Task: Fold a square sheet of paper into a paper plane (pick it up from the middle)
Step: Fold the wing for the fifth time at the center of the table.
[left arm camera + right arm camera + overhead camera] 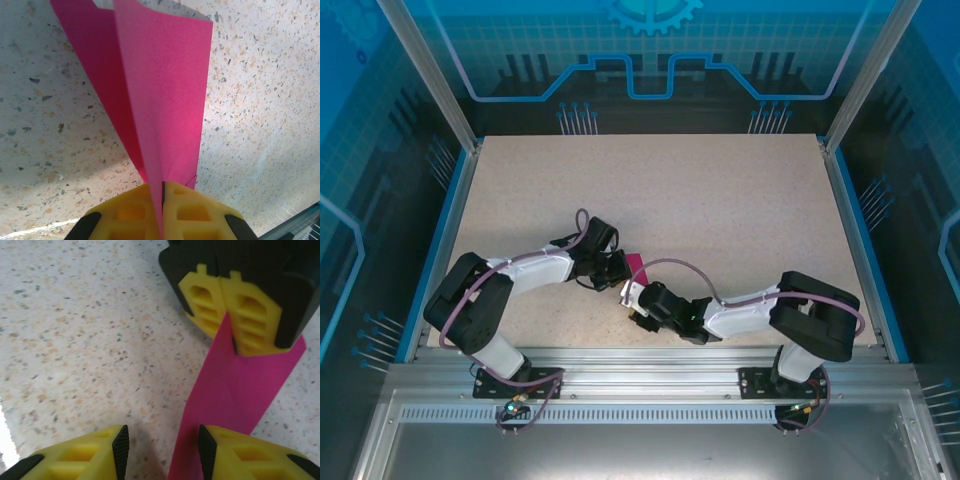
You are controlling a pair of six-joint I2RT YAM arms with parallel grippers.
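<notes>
Right fingers (90, 455): apart, clamping nothing. The pink paper (240, 385) runs past the inner face of one of them.
Risk at right fingers: the paper sits to one side of the gap, not centred. Closing from here could nip only an edge or crumple a flap.
Left fingers (130, 210): shut on the narrow end of the folded paper, whose flaps splay away over the bench (50, 125).
Risk at left fingers: it is a single pinch near the tip. A pull from the other side could slide the paper out, tear it, or open the crease.
Right arm (750, 310): lies low, reaching inward and leftward from its base.
Left arm (530, 272): bent at the elbow, forearm running right towards the middle.
Paper place: between both sets of fingers. I cannot tell whether it touches the bench.
</notes>
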